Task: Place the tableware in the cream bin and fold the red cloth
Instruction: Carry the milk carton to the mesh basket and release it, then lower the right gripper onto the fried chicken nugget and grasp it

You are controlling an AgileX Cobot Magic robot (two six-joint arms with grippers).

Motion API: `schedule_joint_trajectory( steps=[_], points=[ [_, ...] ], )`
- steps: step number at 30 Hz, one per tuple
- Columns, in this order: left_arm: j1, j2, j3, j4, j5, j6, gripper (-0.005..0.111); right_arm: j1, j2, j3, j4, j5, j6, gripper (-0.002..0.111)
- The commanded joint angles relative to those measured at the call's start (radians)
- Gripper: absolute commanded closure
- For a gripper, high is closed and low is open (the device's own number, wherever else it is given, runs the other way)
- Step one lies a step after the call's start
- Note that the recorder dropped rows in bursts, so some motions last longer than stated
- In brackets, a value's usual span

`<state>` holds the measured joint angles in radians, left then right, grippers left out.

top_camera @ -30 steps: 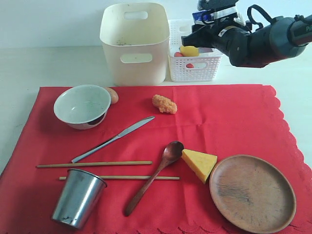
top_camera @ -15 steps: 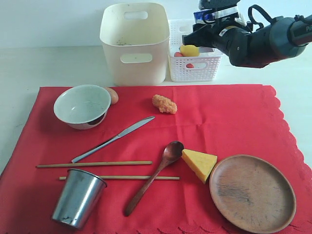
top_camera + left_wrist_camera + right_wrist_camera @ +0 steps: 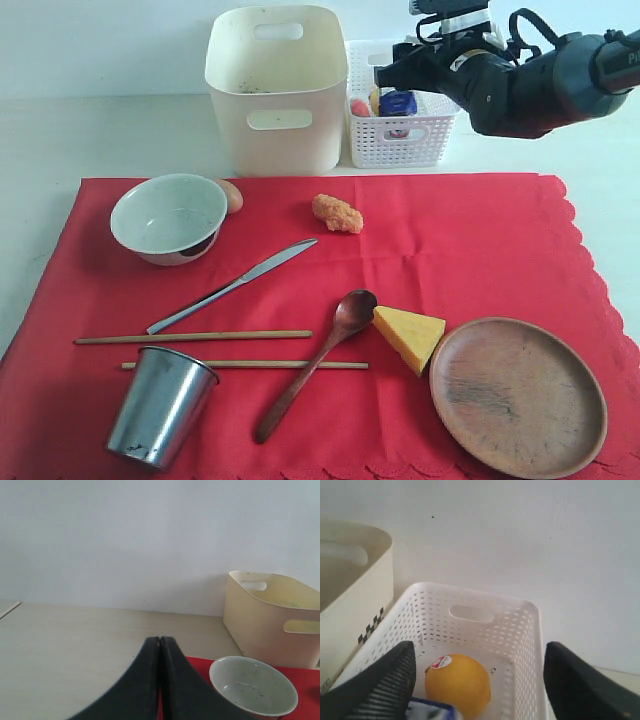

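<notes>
The tableware all lies on the red cloth (image 3: 480, 240), none of it in the cream bin (image 3: 232, 120). The pale bowl (image 3: 168, 212) sits at the far left corner and the steel cup (image 3: 160, 405) at the near left. The table knife (image 3: 235, 285), two chopsticks (image 3: 190, 338) and the wooden spoon (image 3: 315, 360) lie flat between them, with the brown plate (image 3: 517, 395) near right. While these weigh the cloth down, I judge it cannot be folded, so clearing comes first. The bin stands upright on the desk (image 3: 100, 140) just beyond the cloth's far edge, where folding would not disturb it.

A cheese wedge (image 3: 408, 333), a fried nugget (image 3: 337, 212) and a small brown egg-like thing (image 3: 232, 195) also rest on the cloth.

Beside the bin, the white lattice basket (image 3: 400, 145) holds a lemon (image 3: 457, 684) and a blue-and-white carton (image 3: 398, 103). The right claw (image 3: 479, 680) hangs over it, fingers wide apart and empty, with the lemon lying free below. The left claw (image 3: 160, 680) is pressed shut on nothing, high above the desk.

The lemon carries a small red-and-white sticker, and the bin's edge shows what may be a black checkered strip. No writing is readable.
</notes>
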<state>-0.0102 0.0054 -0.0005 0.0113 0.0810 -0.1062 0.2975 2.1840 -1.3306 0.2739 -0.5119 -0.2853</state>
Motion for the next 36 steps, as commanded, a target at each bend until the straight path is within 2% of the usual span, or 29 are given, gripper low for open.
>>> schedule_joint_trajectory(
  steps=[1,11,13,16,20,22,23,26,30,36],
  points=[
    [0.0,-0.005,0.001,-0.003,-0.001,-0.002,0.104,-0.001,-0.035,-0.002,-0.005,0.031,0.001,0.039],
    [0.0,-0.005,0.001,-0.003,-0.001,-0.002,0.104,-0.001,-0.237,-0.002,-0.005,0.394,-0.001,0.039],
    [0.0,-0.005,0.001,-0.003,-0.001,-0.002,0.104,-0.001,-0.303,-0.002,-0.005,0.487,-0.003,0.044],
    [0.0,-0.005,0.001,-0.003,-0.001,-0.002,0.104,-0.001,-0.363,-0.002,-0.005,0.566,-0.022,0.058],
    [0.0,-0.005,0.001,-0.003,-0.001,-0.002,0.104,0.001,-0.464,-0.002,-0.005,0.773,-0.105,0.094],
    [0.0,-0.005,0.001,-0.003,-0.001,-0.002,0.104,0.013,-0.472,-0.002,-0.005,0.836,-0.134,0.106],
    [0.0,-0.005,0.001,-0.003,-0.001,-0.002,0.104,0.021,-0.472,-0.002,-0.002,0.867,-0.142,0.108],
    [0.0,-0.005,0.001,-0.003,-0.001,-0.002,0.104,0.077,-0.437,-0.002,0.01,0.952,-0.215,0.108],
    [0.0,-0.005,0.001,-0.003,-0.001,-0.002,0.104,0.135,-0.374,-0.002,0.026,0.952,-0.218,0.108],
    [0.0,-0.005,0.001,-0.003,-0.001,-0.002,0.104,0.163,-0.27,-0.002,0.029,0.95,-0.2,0.108]
  ],
)
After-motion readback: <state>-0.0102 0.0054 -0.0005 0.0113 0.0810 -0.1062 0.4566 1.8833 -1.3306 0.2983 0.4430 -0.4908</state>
